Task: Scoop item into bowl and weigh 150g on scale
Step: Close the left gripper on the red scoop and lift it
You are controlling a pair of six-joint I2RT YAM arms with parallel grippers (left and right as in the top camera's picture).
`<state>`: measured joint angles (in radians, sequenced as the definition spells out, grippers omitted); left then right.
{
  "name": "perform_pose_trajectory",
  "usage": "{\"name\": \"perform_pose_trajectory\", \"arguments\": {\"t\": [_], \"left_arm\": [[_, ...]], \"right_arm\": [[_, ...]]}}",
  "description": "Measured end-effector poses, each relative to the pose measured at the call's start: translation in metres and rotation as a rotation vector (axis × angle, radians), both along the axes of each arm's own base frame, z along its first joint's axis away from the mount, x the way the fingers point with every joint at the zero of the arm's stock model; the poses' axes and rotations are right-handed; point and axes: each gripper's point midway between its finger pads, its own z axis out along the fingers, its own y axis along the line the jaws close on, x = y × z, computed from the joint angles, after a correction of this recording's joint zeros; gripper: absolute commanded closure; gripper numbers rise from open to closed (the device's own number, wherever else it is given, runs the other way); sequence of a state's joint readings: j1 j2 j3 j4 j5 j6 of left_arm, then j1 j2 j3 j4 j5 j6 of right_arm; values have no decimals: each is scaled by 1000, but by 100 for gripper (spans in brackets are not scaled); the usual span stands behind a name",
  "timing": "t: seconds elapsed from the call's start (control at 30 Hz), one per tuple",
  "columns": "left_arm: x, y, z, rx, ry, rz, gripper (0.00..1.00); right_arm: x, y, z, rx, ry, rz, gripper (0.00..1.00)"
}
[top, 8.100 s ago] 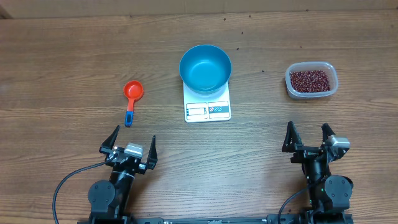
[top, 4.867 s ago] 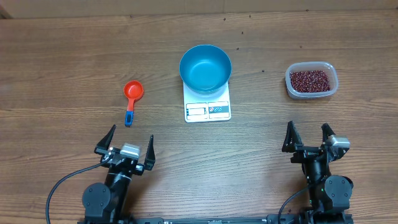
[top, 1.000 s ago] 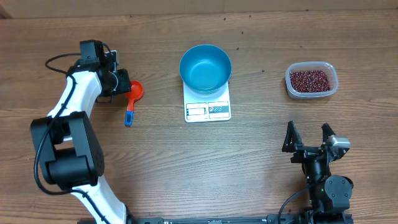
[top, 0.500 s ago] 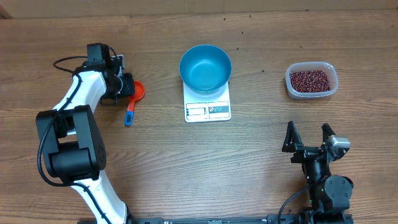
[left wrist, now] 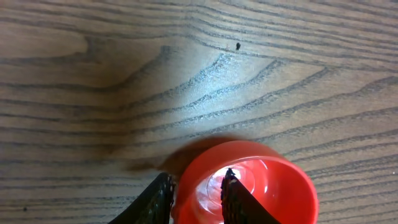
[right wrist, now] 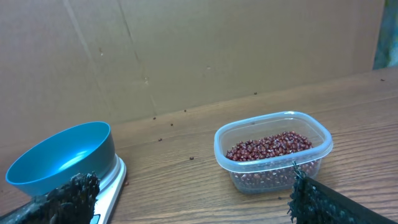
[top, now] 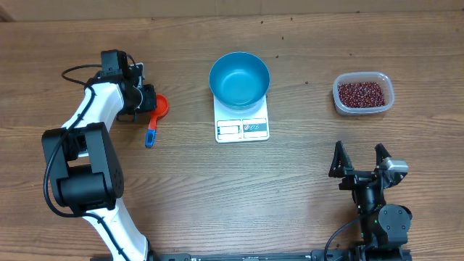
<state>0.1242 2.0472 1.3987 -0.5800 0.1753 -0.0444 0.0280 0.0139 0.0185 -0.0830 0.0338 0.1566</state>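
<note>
Left hand (left wrist: 196, 186), narrower now, astride glossy round red scoop (left wrist: 273, 186) rim

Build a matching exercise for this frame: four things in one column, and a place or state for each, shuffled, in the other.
1 bowl
2 beans
3 scoop
4 right gripper

A in the clear container
B open, holding nothing
C on the scale
D rim straddled by the left gripper

Pairs: 1-C, 2-A, 3-D, 4-B
</note>
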Motion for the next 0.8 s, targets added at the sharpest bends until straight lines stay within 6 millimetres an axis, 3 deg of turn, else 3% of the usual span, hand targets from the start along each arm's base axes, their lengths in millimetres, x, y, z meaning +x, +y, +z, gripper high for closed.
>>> {"name": "perform_pose_trajectory", "arguments": {"t": [0.13,0.33,0.7,0.8], "left_arm": [[0,0,-4,-1,7,0,73],[0,1,-15,2,23,1,96],[-3,0,-13,-3,40,3,96],[-6,0,1,-8,32,20,96]], "right_arm": [[0,0,0,0,0,0,0],[0,0,0,0,0,0,0],[0,0,0,0,0,0,0],[0,0,0,0,0,0,0]]}}
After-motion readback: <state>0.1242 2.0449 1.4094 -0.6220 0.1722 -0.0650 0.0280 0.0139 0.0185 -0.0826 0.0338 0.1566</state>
